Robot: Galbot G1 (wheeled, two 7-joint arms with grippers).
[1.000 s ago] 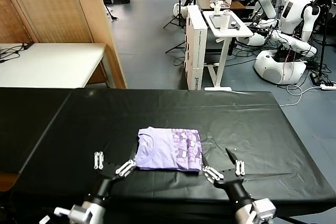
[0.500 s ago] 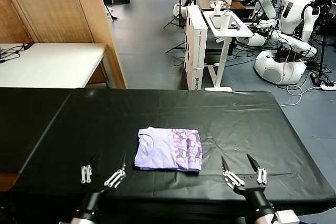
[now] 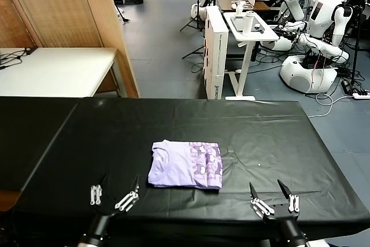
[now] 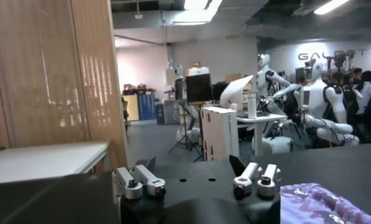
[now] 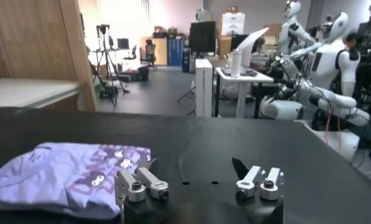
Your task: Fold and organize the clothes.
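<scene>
Near table's front edge, both grippers (image 3: 114, 195) (image 3: 274, 197) pulled back, fingers apart, T-shirt (image 3: 185, 164) seemingly unmoved.

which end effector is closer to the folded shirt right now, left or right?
The left end effector: it sits just off the near-left corner of the folded T-shirt, while the right end effector is clearly farther out past the shirt's right edge. Both open, neither touching.

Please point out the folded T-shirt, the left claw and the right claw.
T-shirt (image 3: 186, 165): head view, middle of the folded fabric.
Left claw (image 3: 114, 195): head view, midway between its open fingertips.
Right claw (image 3: 273, 195): head view, midway between its open fingertips.
</scene>
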